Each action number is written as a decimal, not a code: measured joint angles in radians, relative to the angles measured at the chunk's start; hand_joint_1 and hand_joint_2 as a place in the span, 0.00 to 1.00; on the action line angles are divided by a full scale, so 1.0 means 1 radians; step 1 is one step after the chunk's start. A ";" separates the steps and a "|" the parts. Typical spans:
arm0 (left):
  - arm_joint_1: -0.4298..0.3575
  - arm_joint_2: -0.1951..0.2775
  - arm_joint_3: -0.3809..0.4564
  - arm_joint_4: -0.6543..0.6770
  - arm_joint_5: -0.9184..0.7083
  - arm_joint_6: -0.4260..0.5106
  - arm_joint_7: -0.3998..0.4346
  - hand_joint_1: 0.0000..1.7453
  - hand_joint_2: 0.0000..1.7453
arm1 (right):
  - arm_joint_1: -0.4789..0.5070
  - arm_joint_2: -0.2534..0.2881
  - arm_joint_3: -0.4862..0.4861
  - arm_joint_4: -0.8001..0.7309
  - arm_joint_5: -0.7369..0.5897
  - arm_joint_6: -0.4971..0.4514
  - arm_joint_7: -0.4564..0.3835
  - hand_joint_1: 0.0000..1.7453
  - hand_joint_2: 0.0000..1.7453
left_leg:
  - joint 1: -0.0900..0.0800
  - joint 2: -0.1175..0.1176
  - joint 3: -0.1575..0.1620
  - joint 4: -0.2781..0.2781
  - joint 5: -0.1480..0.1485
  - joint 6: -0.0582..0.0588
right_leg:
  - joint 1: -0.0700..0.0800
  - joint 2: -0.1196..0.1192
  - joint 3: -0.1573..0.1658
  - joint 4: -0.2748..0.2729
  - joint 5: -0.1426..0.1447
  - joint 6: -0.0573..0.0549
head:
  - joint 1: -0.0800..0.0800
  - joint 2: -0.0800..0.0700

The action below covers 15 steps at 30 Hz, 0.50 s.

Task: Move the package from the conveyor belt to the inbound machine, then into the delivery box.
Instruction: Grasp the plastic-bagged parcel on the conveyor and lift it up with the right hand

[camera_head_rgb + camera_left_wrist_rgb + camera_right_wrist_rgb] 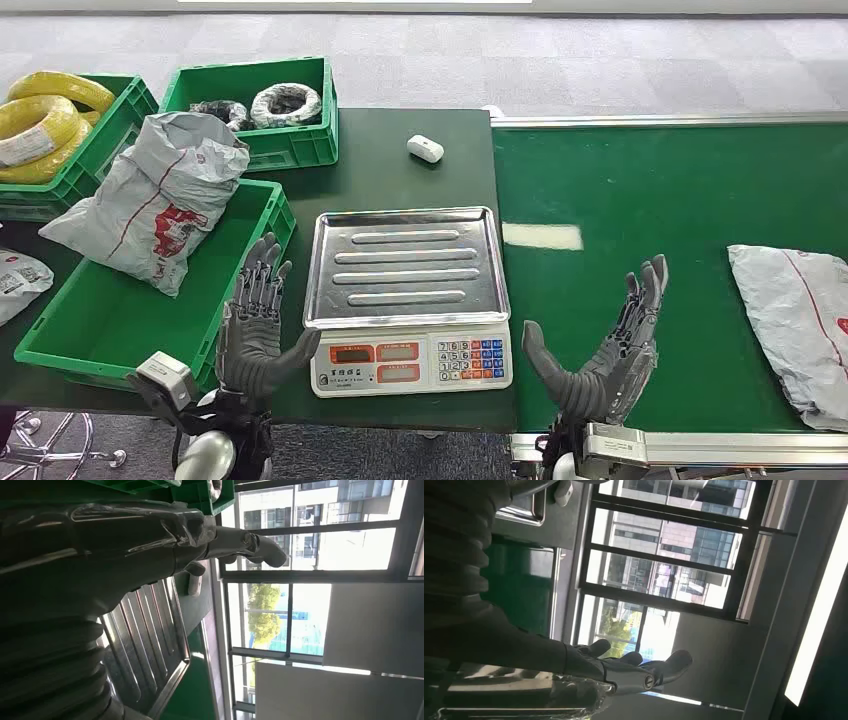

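A grey plastic package lies on the green conveyor belt at the far right, partly cut off by the frame edge. The weighing scale with a bare steel tray stands in the middle of the dark table. Another grey package rests in the green box at the left. My left hand is raised open just left of the scale, holding nothing. My right hand is open over the belt's near edge, well left of the package on the belt. The tray and my left hand appear in the left wrist view.
Two more green crates stand at the back left: one with yellow coils, one with dark and white coils. A small white device lies on the table behind the scale. Another package sits at the far left edge.
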 joint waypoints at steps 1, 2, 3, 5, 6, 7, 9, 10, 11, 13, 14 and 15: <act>0.000 0.000 -0.001 0.000 0.000 0.000 0.000 0.00 1.00 | 0.000 0.000 0.000 0.000 0.000 0.000 0.000 0.00 1.00 | 0.000 0.000 0.000 0.000 0.000 0.000 | 0.000 0.000 0.000 0.000 0.000 0.000 | 0.000 0.000; 0.000 0.001 -0.001 0.000 0.000 0.000 0.000 0.00 1.00 | 0.000 0.000 0.000 0.000 0.000 0.000 0.000 0.00 1.00 | 0.000 0.000 0.000 0.000 0.000 0.000 | 0.000 0.000 0.000 0.000 0.000 0.000 | 0.000 0.000; 0.000 0.002 -0.002 0.000 0.000 0.001 0.000 0.00 1.00 | 0.000 0.000 0.000 0.000 0.000 0.000 0.000 0.00 1.00 | 0.000 0.000 0.000 0.000 0.000 0.000 | 0.000 0.000 0.000 0.000 0.000 0.000 | 0.000 0.000; 0.000 0.003 -0.004 0.000 0.000 0.001 0.000 0.00 1.00 | 0.000 0.000 0.001 0.000 0.000 0.000 0.000 0.00 1.00 | 0.000 0.000 0.000 0.000 0.000 0.000 | 0.000 0.000 0.000 0.000 0.000 0.000 | 0.000 0.000; 0.000 0.003 -0.004 0.000 0.000 0.002 0.000 0.00 1.00 | 0.000 -0.001 0.001 0.000 0.006 -0.003 0.001 0.00 1.00 | 0.000 0.000 0.000 0.000 0.000 0.000 | 0.000 0.000 0.000 0.000 0.000 0.000 | 0.000 0.000; 0.000 0.004 -0.005 0.000 0.002 0.002 0.000 0.00 1.00 | 0.000 -0.001 0.001 0.001 0.024 -0.012 0.007 0.00 1.00 | 0.000 0.000 0.000 0.000 0.000 0.000 | 0.000 0.000 0.000 0.000 0.000 0.000 | 0.000 0.000; 0.001 0.005 -0.007 0.000 0.007 0.002 0.000 0.00 1.00 | -0.006 -0.002 0.000 0.010 0.118 -0.054 0.047 0.00 1.00 | 0.000 0.000 0.000 0.000 0.000 0.000 | 0.000 0.000 0.000 0.000 0.000 0.000 | 0.000 0.000; 0.001 0.005 -0.007 0.000 0.010 0.002 0.000 0.00 1.00 | -0.014 -0.003 -0.001 0.019 0.191 -0.081 0.082 0.00 1.00 | 0.000 0.000 0.000 0.000 0.000 0.000 | 0.000 0.000 0.000 0.000 0.000 0.000 | 0.000 0.000; 0.002 0.005 -0.008 0.000 0.011 0.001 0.000 0.00 1.00 | -0.024 -0.004 -0.006 0.031 0.279 -0.102 0.130 0.00 1.00 | 0.000 0.000 0.000 0.000 0.000 0.000 | 0.000 0.000 0.000 0.000 0.000 0.000 | 0.000 0.000; 0.005 0.004 -0.010 -0.001 0.011 -0.005 0.000 0.00 1.00 | -0.051 -0.009 -0.025 0.058 0.479 -0.120 0.253 0.00 1.00 | 0.000 0.000 0.000 0.000 0.000 0.000 | 0.000 0.000 0.000 0.000 0.000 0.000 | 0.000 0.000; 0.008 0.004 -0.011 -0.002 0.011 -0.011 0.000 0.00 1.00 | -0.070 -0.013 -0.042 0.074 0.588 -0.119 0.323 0.00 1.00 | 0.000 0.000 0.000 0.000 0.000 0.000 | 0.000 0.000 0.000 0.000 0.000 0.000 | 0.000 0.000; 0.012 0.002 -0.011 -0.005 0.011 -0.020 0.000 0.00 1.00 | -0.093 -0.019 -0.064 0.091 0.691 -0.114 0.391 0.00 1.00 | 0.000 0.000 0.000 0.000 0.000 0.000 | 0.000 0.000 0.001 0.000 0.000 0.000 | 0.000 0.000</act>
